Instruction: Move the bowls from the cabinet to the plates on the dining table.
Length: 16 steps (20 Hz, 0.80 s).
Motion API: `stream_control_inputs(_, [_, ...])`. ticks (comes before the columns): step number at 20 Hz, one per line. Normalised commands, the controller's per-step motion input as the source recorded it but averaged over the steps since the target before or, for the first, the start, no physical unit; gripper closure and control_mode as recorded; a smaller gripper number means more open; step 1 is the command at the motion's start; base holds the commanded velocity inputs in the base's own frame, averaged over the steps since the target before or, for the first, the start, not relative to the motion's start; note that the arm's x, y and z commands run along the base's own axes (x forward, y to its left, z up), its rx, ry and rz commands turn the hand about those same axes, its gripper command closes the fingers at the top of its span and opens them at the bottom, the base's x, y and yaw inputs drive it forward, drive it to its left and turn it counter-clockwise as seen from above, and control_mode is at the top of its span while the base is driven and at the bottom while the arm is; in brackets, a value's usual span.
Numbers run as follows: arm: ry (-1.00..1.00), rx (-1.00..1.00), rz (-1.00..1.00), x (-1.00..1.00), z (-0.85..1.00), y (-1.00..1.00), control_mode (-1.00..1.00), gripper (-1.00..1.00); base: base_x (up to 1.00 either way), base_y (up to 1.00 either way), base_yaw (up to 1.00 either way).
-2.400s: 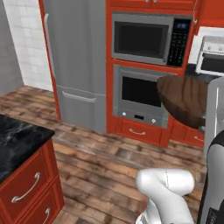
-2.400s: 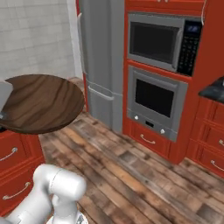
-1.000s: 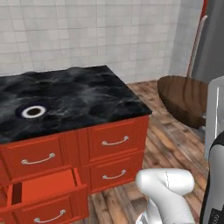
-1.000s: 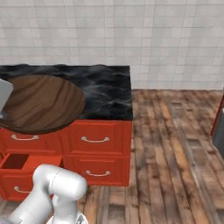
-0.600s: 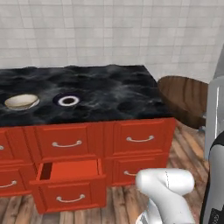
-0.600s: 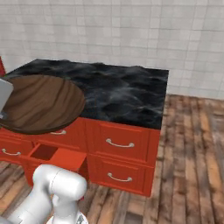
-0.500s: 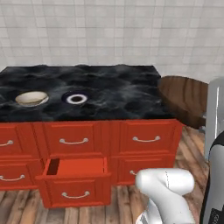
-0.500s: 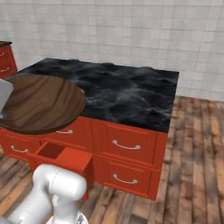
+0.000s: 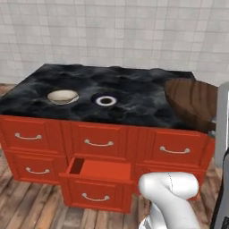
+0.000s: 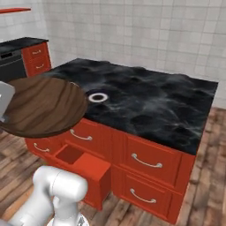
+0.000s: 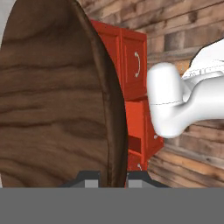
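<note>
The gripper (image 11: 112, 178) was clamped on the rim of the dark wooden bowl (image 11: 57, 96), its fingers nearly closed on either side of the edge, and the bowl hung in the air beside the near edge of the dining table (image 9: 134, 100). No writing could be read on anything. From the left base camera, a cream bowl (image 9: 62, 96) sat on the table's left part, with a small blue-rimmed plate (image 9: 105, 100) just to its right. The right base camera showed the plate (image 10: 97, 97) and an open red drawer (image 10: 81, 161) below.
</note>
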Motion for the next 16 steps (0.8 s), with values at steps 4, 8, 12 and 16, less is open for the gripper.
stream_control_inputs(4, [0.0,0.0,0.0,0.0,0.0,0.0,1.0,1.0,1.0,0.33,0.0])
stream_control_inputs(8, [0.0,0.0,0.0,0.0,0.0,0.0,1.0,1.0,1.0,0.3,0.0])
stream_control_inputs(12, [0.0,0.0,0.0,0.0,0.0,0.0,1.0,1.0,1.0,0.06,0.01])
stream_control_inputs(16, [0.0,0.0,0.0,0.0,0.0,0.0,1.0,1.0,1.0,-0.01,0.05])
